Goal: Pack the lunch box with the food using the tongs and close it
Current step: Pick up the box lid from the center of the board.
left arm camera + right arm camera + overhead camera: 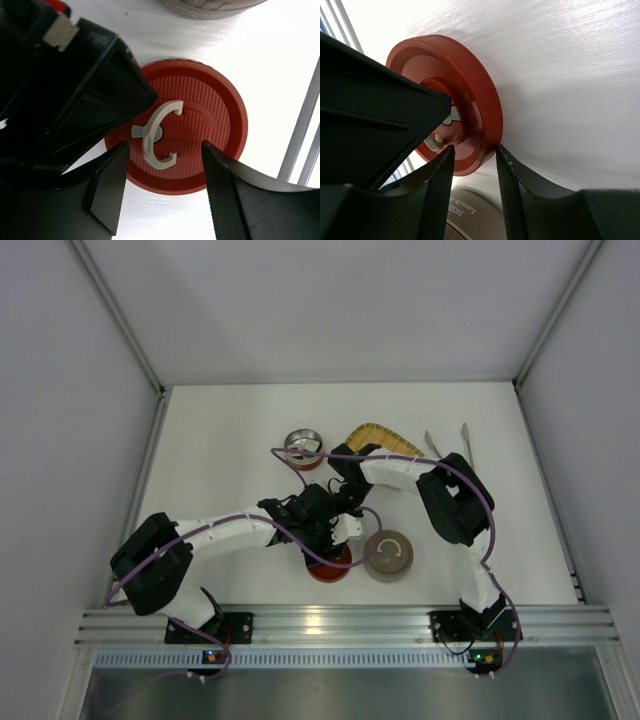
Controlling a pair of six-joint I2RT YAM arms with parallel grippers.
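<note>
A red lid is lying near the front middle of the table, and both arms are meeting over it. It is round and shallow with a thick rim, its top is finely ribbed in straight lines around a raised centre, and a white C-shaped clip is sitting in the middle. The right gripper is reaching in from the side with its two fingers closing on the rim, one against the ribbed top and one at the outer edge, so it appears to be pinching the lid. The left gripper is hanging just above the lid with its jaws released, one finger on each side of the clip and nothing between them. Just right of the lid a tan round piece with printed lettering is resting on the table. Farther back a silvery round tin with a red base is standing left of centre, with a yellow tray to its right. The tongs, slim and silvery, are lying at the far right, partly hidden by the right arm. What is inside the tin cannot be made out.
</note>
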